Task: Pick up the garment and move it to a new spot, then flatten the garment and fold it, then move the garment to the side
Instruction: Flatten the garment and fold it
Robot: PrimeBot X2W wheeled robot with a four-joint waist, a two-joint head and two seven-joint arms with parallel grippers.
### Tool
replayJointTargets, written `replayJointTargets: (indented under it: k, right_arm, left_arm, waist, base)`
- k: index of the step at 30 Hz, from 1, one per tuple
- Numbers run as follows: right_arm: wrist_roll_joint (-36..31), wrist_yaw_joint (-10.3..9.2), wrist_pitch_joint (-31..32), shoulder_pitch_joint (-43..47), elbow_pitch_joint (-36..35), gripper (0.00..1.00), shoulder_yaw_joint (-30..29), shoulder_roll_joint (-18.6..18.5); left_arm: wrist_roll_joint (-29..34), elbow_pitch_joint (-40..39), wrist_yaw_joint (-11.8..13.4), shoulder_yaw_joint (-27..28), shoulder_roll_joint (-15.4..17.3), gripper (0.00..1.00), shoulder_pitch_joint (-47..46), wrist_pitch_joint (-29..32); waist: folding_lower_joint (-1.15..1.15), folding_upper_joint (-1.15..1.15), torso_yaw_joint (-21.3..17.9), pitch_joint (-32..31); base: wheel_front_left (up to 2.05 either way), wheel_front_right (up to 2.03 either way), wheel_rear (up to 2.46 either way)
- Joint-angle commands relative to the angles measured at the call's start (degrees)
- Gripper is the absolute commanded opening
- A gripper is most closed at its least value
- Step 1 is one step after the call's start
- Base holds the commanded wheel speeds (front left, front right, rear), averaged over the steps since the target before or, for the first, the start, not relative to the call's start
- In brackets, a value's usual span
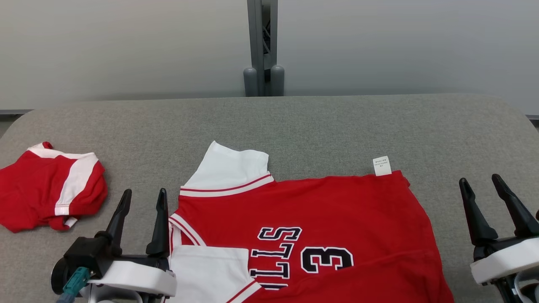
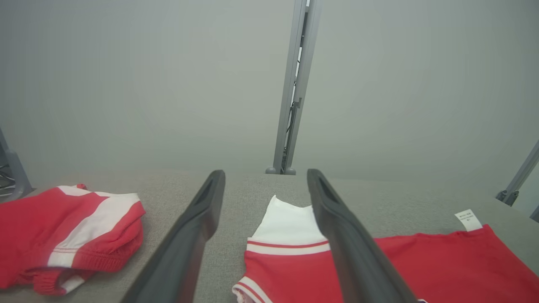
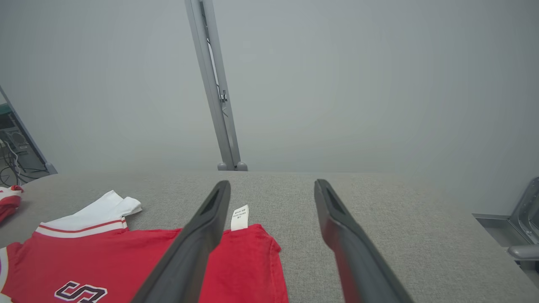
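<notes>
You have the red-and-white fabric jersey (image 1: pixel 311 219) spread on the grey cloth-covered table (image 1: pixel 337 126) between your left gripper (image 1: pixel 144 192) and right gripper (image 1: pixel 480 179), both splayed and empty; it looks light, limp and crease-prone, so pinch sleeve edge and hem corner.

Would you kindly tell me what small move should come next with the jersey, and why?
Probably move the left end effector to the far sleeve and pinch it, to fold it over the jersey. The jersey lies spread out, the right end effector and the left stand open and empty beside it, and that sleeve juts past the body.
</notes>
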Motion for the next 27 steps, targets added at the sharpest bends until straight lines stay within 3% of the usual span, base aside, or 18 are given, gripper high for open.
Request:
replayJointTargets:
  k: [1, 8, 15, 22, 27]
  right_arm:
    - [-2.1, 0.0, -3.9, -0.6, 1.0, 1.0, 0.7, 1.3]
    - [-6.6, 0.0, -7.8, -1.1, 1.4, 1.0, 2.8, 6.3]
    - [-9.4, 0.0, -8.2, 0.1, 2.2, 1.0, 4.2, 10.4]
    - [-8.7, 0.0, -8.2, -0.9, 3.4, 1.0, 3.1, 10.1]
    - [-8.0, 0.0, -7.6, -4.3, 8.4, 1.0, 3.1, 7.2]
  left_arm:
    - [1.1, 1.9, -0.8, -0.1, -0.9, 1.0, -1.9, -2.1]
    - [3.5, 4.0, -2.3, 1.9, -4.9, 1.0, -3.1, -3.7]
    - [7.2, 5.6, -5.6, 6.1, -8.5, 1.0, -0.3, -3.7]
    - [9.3, 6.6, -8.2, 8.6, -9.6, 1.0, -0.9, -3.7]
    - [10.3, 7.1, -9.3, 8.2, -9.8, 1.0, -1.9, -3.7]
  waist:
    - [0.0, 0.0, -0.7, 0.1]
    - [0.0, 0.0, -2.1, 0.8]
    - [0.0, 0.0, -3.0, 1.7]
    - [0.0, 0.0, -2.5, 2.6]
    - [0.0, 0.0, -1.3, 4.3]
  base:
    - [0.0, 0.0, 0.0]
    - [0.0, 0.0, 0.0]
    - [0.0, 0.0, 0.0]
    - [0.0, 0.0, 0.0]
    - [0.0, 0.0, 0.0]
